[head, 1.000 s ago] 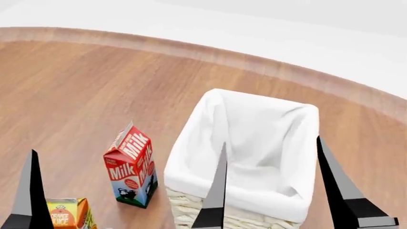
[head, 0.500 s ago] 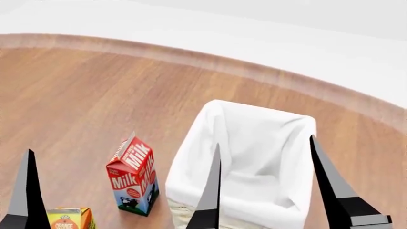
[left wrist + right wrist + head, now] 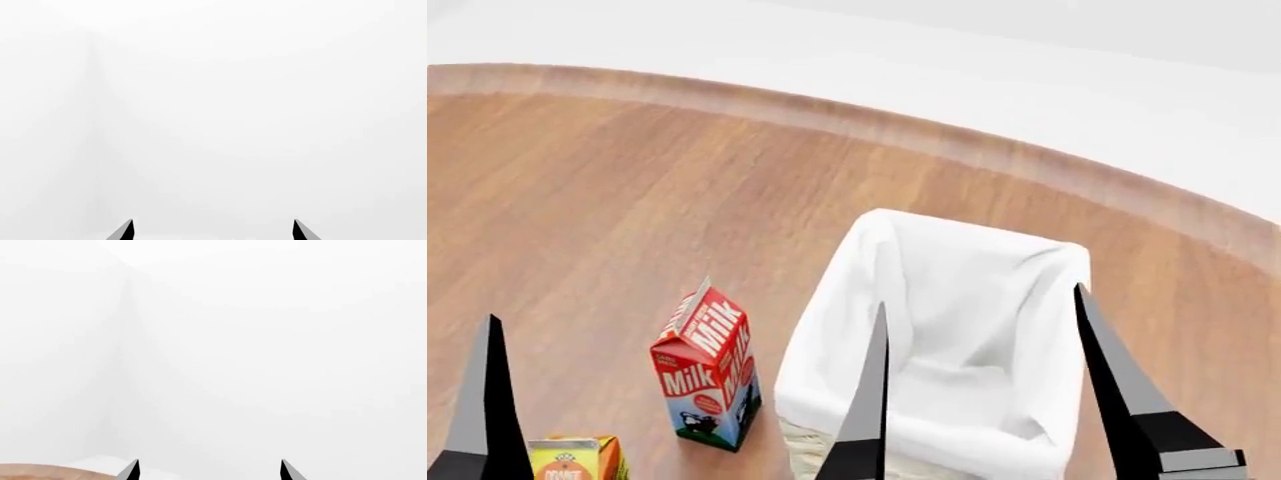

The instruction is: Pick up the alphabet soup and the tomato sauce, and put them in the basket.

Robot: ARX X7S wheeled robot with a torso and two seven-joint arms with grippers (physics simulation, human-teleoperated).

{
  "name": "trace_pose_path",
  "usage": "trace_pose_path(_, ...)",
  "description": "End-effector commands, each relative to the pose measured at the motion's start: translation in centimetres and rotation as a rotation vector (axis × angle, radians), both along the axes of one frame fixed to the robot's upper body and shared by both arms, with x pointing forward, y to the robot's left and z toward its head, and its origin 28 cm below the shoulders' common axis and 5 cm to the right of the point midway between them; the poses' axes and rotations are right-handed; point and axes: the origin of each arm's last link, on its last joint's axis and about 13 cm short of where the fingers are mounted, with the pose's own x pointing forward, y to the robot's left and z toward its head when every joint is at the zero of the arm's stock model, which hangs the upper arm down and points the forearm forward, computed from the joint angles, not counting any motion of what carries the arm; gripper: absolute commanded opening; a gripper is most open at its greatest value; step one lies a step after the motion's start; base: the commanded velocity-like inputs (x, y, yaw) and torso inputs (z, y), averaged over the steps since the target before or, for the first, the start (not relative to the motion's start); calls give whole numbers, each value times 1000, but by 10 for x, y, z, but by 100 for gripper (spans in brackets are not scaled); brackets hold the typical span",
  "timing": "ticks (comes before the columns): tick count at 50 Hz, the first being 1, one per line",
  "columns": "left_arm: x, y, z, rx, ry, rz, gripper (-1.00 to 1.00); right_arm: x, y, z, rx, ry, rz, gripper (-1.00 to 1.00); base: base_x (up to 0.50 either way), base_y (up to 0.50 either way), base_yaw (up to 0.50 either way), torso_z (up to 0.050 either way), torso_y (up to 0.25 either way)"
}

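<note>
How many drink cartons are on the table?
2. The milk carton stands left of the basket. An orange carton sits at the head view's bottom edge, left of the milk, partly cut off. More could be out of view.

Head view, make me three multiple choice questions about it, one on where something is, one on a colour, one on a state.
1. Where does the milk carton stand relative to the basket?
A. Inside it
B. Beside it on the wooden table, toward the robot's left
C. Behind it at the table's far edge

2. What colour is the cloth liner of the basket?
A. White
B. Blue
C. Red

3. What state is the right tool in?
A. Shut on a can
B. Shut, holding nothing
C. Open, holding nothing

Answers: 1 B, the carton stands upright on bare wood, apart from the basket. 2 A, the liner folded over the rim is plain white. 3 C, its two dark fingers stand wide apart with only the basket seen between them.
</note>
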Motion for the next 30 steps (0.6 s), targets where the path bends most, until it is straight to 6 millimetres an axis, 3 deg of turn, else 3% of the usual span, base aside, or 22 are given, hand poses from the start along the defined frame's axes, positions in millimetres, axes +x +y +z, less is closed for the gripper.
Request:
trace_pose_path(1,-1,0,0,9,6,-2,100,0,0,0,-2,3,1,100,0,0,0,47,-143)
trace_pose_path(26,-3,0,3,2,-7,-4,100,0,0,-1,-9,9,4,100,0,0,0,47,-141)
trace_pose_path(30,-5,1,6,-26,-42,-20,100,1,-2,-3,-15,25,-13,100,0,0,0,0,0)
